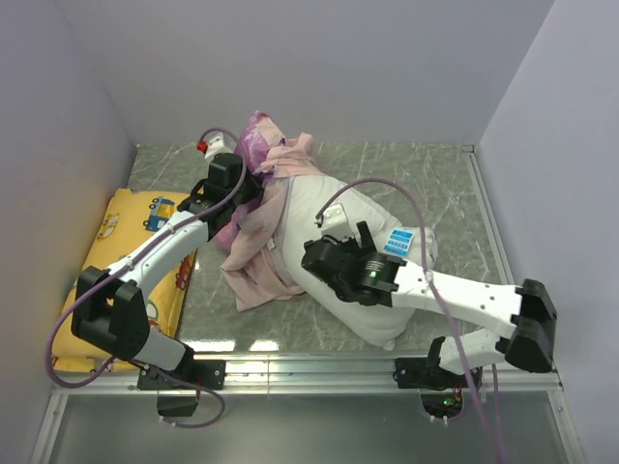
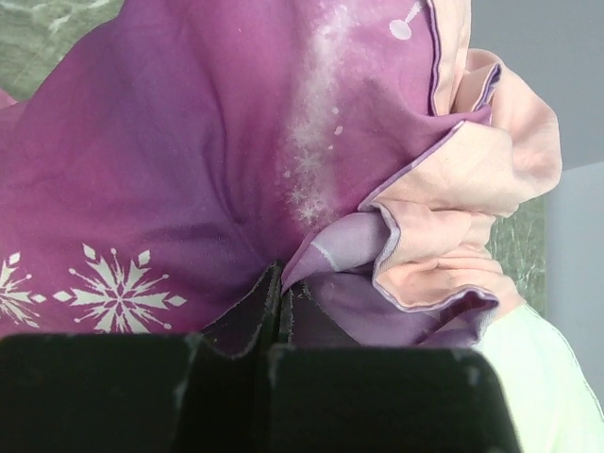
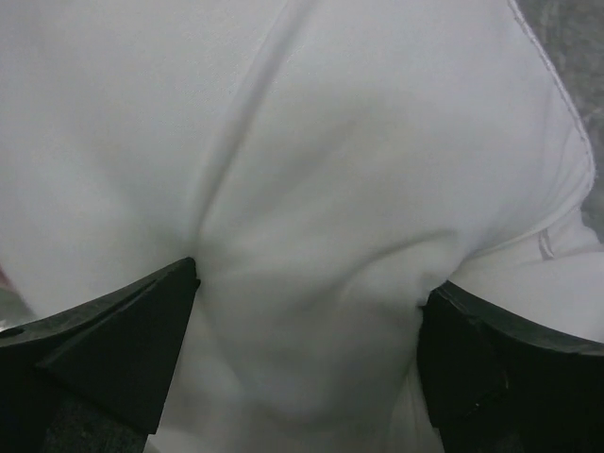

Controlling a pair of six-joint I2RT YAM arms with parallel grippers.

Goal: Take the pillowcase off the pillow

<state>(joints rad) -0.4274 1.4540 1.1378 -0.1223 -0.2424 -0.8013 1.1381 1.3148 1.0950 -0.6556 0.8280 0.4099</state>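
Now the pillowcase (image 1: 259, 246) sits bunched over the far-left end of the pillow (image 1: 334, 198), mostly peeled off. My left gripper (image 2: 280, 300) is clamped on a purple fold, while my right gripper (image 3: 307, 311) is spread wide, pressing the white bulk. I should pull far-left and pin the pillow down. The pillow's covered corner is hidden, so I cannot tell whether any fabric is caught beneath

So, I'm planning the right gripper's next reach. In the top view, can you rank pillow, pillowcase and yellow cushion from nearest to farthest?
From the right gripper:
1. pillow: directly under it.
2. pillowcase: just to its left.
3. cushion: by the far left wall.
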